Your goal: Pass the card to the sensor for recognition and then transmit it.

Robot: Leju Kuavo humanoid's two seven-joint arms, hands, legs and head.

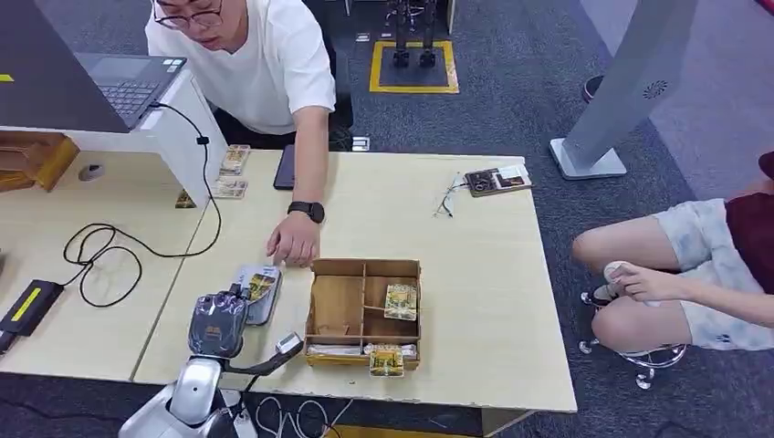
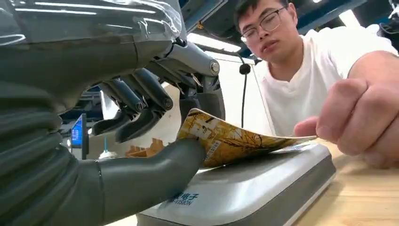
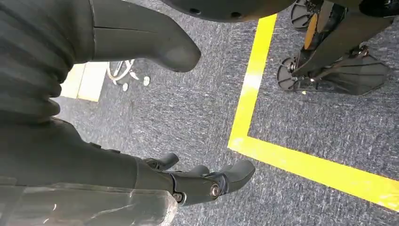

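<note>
My left hand (image 1: 217,324) pinches a yellow patterned card (image 1: 261,285) between its thumb and fingers, just above the flat grey sensor (image 1: 258,297) on the table's near left. Seen from the left wrist, the card (image 2: 230,139) bows slightly over the sensor (image 2: 244,188) while the thumb (image 2: 155,169) presses it from below. A person's hand (image 2: 357,117) reaches the card's far end; contact is unclear. That person's hand (image 1: 294,245) rests on the table beside the sensor. My right hand (image 3: 188,181) hangs over the carpet, fingers apart, holding nothing.
A wooden compartment box (image 1: 339,306) with several cards (image 1: 400,301) stands right of the sensor. A laptop (image 1: 128,82), black cables (image 1: 100,255), a phone (image 1: 285,169) and glasses (image 1: 447,196) lie farther back. A second person (image 1: 685,274) sits at the table's right.
</note>
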